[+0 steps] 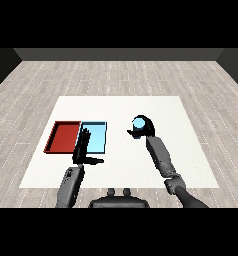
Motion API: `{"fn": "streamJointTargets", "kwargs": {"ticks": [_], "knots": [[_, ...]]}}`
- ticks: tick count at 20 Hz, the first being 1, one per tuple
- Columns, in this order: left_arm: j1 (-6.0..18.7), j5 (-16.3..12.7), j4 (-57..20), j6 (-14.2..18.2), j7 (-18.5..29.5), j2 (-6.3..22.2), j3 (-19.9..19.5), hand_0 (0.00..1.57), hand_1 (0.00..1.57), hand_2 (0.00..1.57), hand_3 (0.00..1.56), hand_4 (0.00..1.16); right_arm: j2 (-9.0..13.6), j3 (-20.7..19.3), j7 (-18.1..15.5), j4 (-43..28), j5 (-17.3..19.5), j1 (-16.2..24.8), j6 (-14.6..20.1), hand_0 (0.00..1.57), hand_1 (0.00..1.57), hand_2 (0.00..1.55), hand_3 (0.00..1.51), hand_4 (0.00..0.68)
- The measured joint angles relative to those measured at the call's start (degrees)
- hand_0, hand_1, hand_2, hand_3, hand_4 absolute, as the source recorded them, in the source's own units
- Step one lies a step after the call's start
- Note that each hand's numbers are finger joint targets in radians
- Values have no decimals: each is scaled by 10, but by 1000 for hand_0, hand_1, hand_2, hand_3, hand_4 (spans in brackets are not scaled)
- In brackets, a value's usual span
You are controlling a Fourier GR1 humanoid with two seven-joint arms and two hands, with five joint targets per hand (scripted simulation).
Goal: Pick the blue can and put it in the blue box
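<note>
Your right hand [147,128] is curled shut around the blue can [139,123], thumb and fingers wrapped round its sides, well out over the bench. Its grey forearm runs back toward the lower right corner, bent at the elbow. Your left hand [82,148] is flat, fingers straight and pointing forward, thumb stuck out to the right, forearm rising from the lower left.

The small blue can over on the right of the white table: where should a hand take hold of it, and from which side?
Around its round side wall, from the side. The small blue cylindrical can stands upright, its top facing up, so its curved wall suits curling fingers. The black right hand is already curled round it that way, coming from the near right.
</note>
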State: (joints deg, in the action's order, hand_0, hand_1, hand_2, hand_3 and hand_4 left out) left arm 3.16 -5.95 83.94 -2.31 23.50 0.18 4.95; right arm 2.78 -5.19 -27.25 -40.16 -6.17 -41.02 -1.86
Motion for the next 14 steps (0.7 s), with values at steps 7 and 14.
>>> {"fn": "streamJointTargets", "kwargs": {"ticks": [7, 14], "knots": [[18, -7, -8, 3, -25, 0, 15, 0, 0, 0, 0, 0, -23, 96, 44, -158, -20, 88, 56, 1432, 1432, 1451, 1424, 661], [74, -15, -58, 51, -32, -1, 62, 0, 0, 0, 0, 0, -26, 162, 88, -264, -31, 133, 103, 1428, 1428, 1440, 1406, 664]]}}
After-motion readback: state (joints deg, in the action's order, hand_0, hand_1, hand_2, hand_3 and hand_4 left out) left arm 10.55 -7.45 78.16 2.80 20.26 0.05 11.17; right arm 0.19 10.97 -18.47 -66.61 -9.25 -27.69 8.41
